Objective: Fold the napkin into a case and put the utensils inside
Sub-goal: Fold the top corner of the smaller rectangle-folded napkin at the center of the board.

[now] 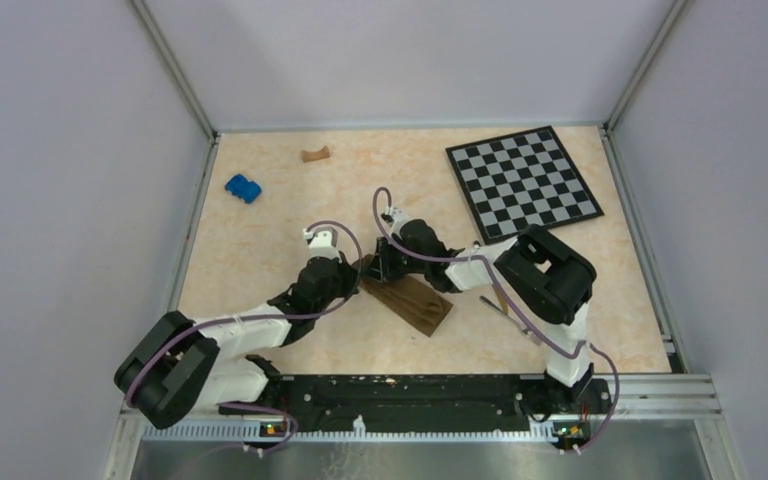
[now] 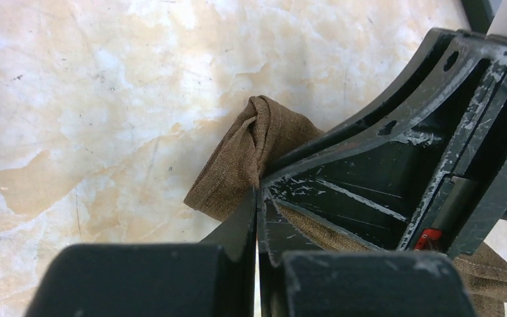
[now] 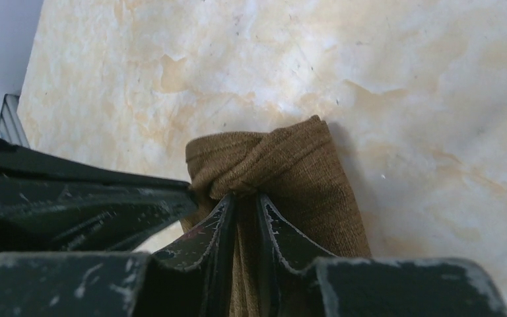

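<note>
While your left end effector [image 2: 257,195] is clamped tight on the bunched end of the dark-brown cloth napkin [image 1: 415,303], the right end effector [image 3: 245,201] stands narrow beside it, with a fold caught between its fingers. You're partway through. The cloth already lies as a narrow layered strip mid-worktop [image 1: 260,250], just ahead of the arm bases. Nothing is tucked in yet — what looks like the slim dark knife [image 1: 495,304] lies by the right arm, outside the cloth, and the fork can't be made out. Finishing the case and loading both utensils remain.
</note>
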`<state>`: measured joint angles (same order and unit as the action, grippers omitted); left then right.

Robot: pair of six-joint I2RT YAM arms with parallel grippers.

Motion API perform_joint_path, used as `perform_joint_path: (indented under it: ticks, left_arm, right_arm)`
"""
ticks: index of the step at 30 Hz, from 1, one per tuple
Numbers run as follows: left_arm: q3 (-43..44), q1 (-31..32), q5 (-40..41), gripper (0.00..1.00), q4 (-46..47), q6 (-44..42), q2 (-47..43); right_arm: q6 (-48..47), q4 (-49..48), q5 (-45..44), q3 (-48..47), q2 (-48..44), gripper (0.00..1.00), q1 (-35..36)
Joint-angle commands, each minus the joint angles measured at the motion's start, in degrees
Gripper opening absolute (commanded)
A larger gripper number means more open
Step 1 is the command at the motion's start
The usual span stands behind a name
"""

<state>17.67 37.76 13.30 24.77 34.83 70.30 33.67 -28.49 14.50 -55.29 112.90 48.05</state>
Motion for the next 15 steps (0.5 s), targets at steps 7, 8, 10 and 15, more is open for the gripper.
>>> perform_joint_path:
  ticks: [7,8,10,15]
  left_arm:
    - [-1.1,-1.2,-0.4,0.00,1.6,-0.5,-3.3]
    - [-1.1,-1.2,-0.5,0.00,1.7,-0.6,-3.4]
    - [-1.1,-1.2,-0.9,0.00,1.9,-0.7,-3.3]
    - [-0.8,-1.1,-2.3,0.00,2.8,-0.8,-2.5]
  right_arm:
    - [1.7,-3.5,6.1,1.1,-3.0,0.00,-0.9]
    - [1.7,-3.5,6.3,0.9,-2.7,0.00,-0.9]
    - [1.7,-4.1,6.5,0.6,-2.3,0.00,-0.9]
    - [2.6,-4.9,6.7,-0.4,-0.8,0.00,-0.6]
